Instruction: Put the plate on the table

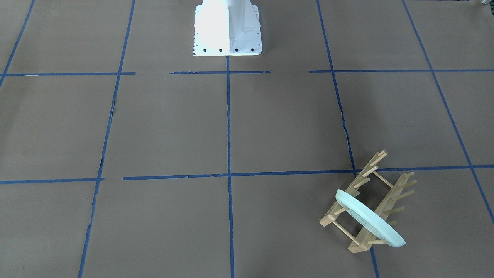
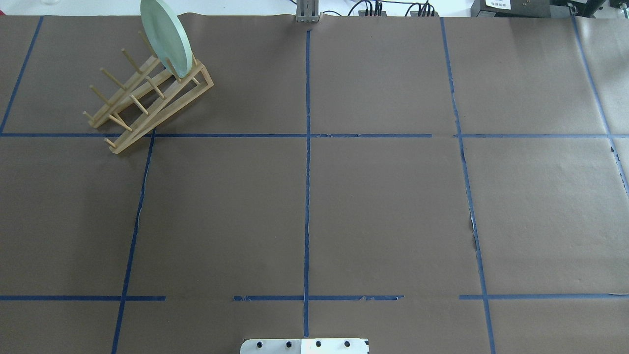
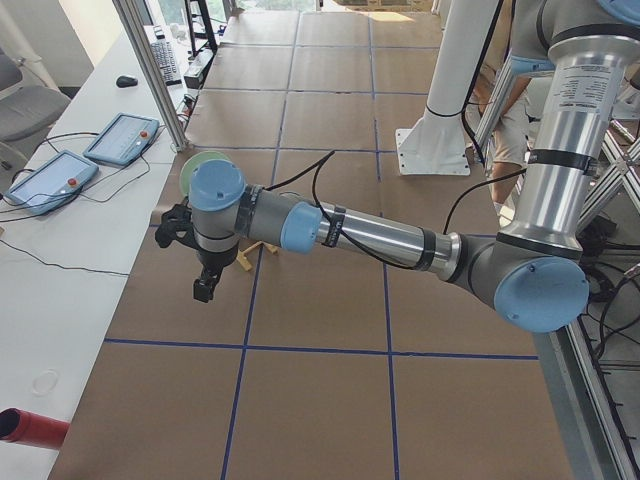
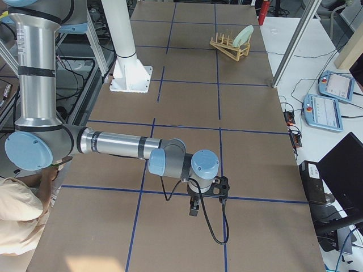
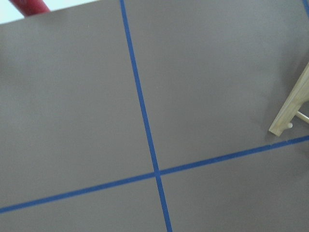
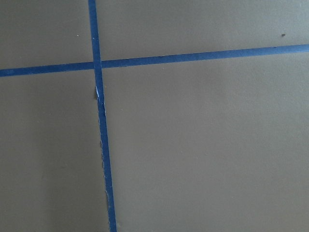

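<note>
The pale mint-green plate [image 1: 369,219] stands on edge between the pegs at one end of a wooden peg rack [image 1: 380,185], at the far left of the overhead view [image 2: 166,37]. It also shows in the exterior right view [image 4: 244,35]. The brown table [image 2: 383,211] carries blue tape lines. My left gripper [image 3: 203,292] hangs above the table a little short of the rack, and I cannot tell if it is open or shut. My right gripper [image 4: 193,211] hangs over the table's other end, far from the plate; I cannot tell its state either.
The white robot base [image 1: 227,31] stands at the table's robot-side edge. The rack's corner [image 5: 289,108] shows in the left wrist view. Teach pendants [image 3: 55,178] lie on the side bench. A red object [image 3: 30,428] lies off the table's corner.
</note>
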### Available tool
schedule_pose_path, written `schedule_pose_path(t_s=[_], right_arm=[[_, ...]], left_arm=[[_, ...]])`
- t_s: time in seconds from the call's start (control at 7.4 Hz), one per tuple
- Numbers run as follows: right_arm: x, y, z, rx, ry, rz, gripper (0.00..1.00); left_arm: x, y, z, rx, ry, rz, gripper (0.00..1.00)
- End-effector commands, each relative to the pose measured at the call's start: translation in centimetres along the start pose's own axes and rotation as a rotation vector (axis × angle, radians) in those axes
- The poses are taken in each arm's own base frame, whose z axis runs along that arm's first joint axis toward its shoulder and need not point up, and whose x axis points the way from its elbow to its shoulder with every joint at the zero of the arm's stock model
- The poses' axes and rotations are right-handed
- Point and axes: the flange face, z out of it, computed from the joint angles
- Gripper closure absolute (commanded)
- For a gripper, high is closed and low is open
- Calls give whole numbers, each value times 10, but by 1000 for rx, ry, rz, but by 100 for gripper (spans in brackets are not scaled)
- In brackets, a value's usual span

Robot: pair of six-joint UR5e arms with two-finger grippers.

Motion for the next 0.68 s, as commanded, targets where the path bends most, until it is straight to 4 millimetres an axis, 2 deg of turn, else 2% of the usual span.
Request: schedule_pose_path(t_s=[0.0,0.27,0.41,0.54], right_arm=[[0,0,0,1,0,-1,0],[0,0,0,1,0,-1,0],[0,0,0,0,0,0,0],[0,0,0,1,0,-1,0]], left_arm=[[98,-38,18,89,180,-149,0],[213,-52,74,36,345,-398,0],[253,-80,75,73,385,-556,0],[269,-94,83,112,430,-690,0]])
